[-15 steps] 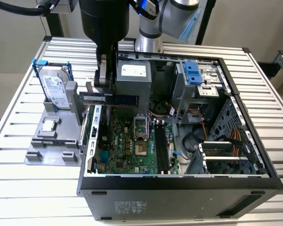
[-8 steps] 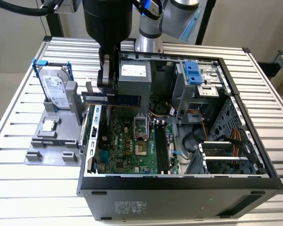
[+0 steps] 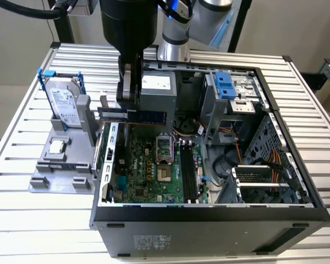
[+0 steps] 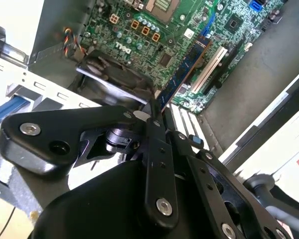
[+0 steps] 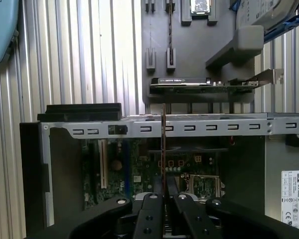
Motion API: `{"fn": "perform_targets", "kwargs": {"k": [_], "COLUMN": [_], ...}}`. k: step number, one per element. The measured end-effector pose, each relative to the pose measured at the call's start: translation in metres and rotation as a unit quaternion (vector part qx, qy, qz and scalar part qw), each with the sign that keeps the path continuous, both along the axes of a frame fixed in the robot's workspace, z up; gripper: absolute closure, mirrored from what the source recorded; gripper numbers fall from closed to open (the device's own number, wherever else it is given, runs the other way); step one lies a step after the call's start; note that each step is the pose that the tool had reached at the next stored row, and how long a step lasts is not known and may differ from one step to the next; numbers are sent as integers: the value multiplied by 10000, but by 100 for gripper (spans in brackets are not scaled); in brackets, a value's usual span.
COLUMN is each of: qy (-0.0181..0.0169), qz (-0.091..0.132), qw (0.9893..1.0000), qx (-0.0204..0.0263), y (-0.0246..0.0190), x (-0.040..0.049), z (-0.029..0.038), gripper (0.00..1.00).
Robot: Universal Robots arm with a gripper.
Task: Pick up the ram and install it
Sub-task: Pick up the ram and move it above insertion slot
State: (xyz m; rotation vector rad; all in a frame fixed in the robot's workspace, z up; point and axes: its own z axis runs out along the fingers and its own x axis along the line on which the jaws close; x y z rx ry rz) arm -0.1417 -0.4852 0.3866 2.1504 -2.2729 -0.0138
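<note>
gripper (image 3: 130,103) clamped on ram (image 3: 148,116), roughly mid-length. stick hangs level over open pc case (image 3: 209,212), at edge beside grey parts holder (image 3: 60,165). looks light, stiff, fragile; safest pinching flat faces, off contacts imo.

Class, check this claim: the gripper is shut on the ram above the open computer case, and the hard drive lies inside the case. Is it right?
No. The exterior view shows the hard drive standing in the grey holder outside the computer case, on the exterior view's left. The gripper is indeed shut on the ram above the open case.
</note>
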Motion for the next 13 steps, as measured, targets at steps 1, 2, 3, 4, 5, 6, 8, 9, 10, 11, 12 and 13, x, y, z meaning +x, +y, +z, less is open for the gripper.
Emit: {"fn": "perform_targets", "kwargs": {"k": [1, 2, 3, 4, 5, 6, 8, 9, 10, 11, 12, 13], "qy": [0, 0, 0, 0, 0, 0, 0, 0, 0, 0, 0, 0], "qz": [0, 0, 0, 0, 0, 0, 0, 0, 0, 0, 0, 0], "qw": [10000, 10000, 10000, 10000, 10000, 10000, 10000, 10000, 10000, 10000, 10000, 10000], "qx": [0, 0, 0, 0, 0, 0, 0, 0, 0, 0, 0, 0], "y": [0, 0, 0, 0, 0, 0, 0, 0, 0, 0, 0, 0], "x": [5, 12, 18, 26, 33, 42, 61, 70, 81, 90, 100, 110], "z": [0, 0, 0, 0, 0, 0, 0, 0, 0, 0, 0, 0], "gripper": [100, 100, 100, 100, 100, 100, 100, 100, 100, 100, 100, 100]}}
